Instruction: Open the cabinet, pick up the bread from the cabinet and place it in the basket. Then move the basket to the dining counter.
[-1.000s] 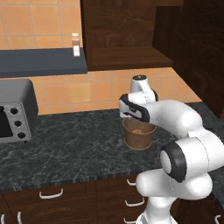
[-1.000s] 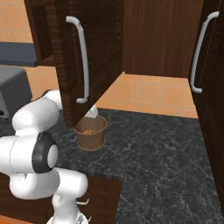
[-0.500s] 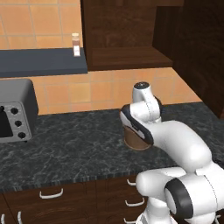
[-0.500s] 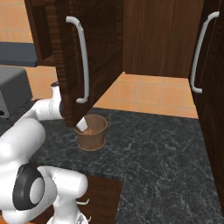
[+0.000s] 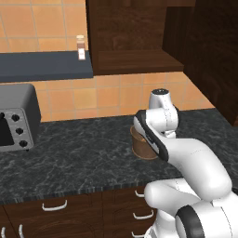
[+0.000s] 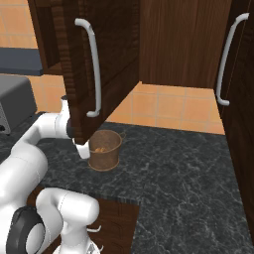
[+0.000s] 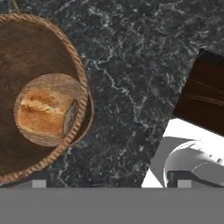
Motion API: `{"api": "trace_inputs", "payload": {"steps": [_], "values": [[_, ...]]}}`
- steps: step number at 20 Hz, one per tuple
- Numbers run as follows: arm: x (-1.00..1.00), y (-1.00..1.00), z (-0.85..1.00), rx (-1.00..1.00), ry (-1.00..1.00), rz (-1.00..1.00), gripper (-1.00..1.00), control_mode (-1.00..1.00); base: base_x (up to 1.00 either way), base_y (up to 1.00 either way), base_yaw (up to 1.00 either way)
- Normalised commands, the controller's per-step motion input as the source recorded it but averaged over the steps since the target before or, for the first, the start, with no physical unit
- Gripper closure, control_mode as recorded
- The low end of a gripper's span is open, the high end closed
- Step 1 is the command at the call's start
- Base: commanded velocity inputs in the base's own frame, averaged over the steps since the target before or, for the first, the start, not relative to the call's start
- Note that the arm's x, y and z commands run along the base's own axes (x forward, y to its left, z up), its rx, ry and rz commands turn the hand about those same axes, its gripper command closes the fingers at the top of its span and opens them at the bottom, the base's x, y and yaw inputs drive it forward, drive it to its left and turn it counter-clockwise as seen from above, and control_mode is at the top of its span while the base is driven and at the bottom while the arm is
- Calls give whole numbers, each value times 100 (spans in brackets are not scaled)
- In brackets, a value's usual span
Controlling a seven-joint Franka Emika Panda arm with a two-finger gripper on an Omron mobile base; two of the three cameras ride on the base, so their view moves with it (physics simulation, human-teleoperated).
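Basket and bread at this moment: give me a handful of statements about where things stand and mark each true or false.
1. The bread lies inside the basket. True.
2. The basket stands on the pale marble dining counter. False: it stands on the black speckled counter.
3. The cabinet door is open. True; it swings out above the basket in the right base view.
4. The claw is shut on the basket's rim. False: it is open and holds nothing, with the basket off to one side in the hand view.
5. The toaster oven sits right against the basket. False: it stands well apart, at the far left of the counter.
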Motion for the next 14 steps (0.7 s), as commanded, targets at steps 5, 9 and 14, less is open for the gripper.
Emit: {"api": "trace_inputs", "payload": {"steps": [5,9,14], "values": [[0,10,-13,14,1,-36,-100,-100,0,0,0],[0,6,0,13,-6,-48,-100,-100,0,0,0],[0,42,-1,7,-10,-58,-100,-100,0,0,0]]}}
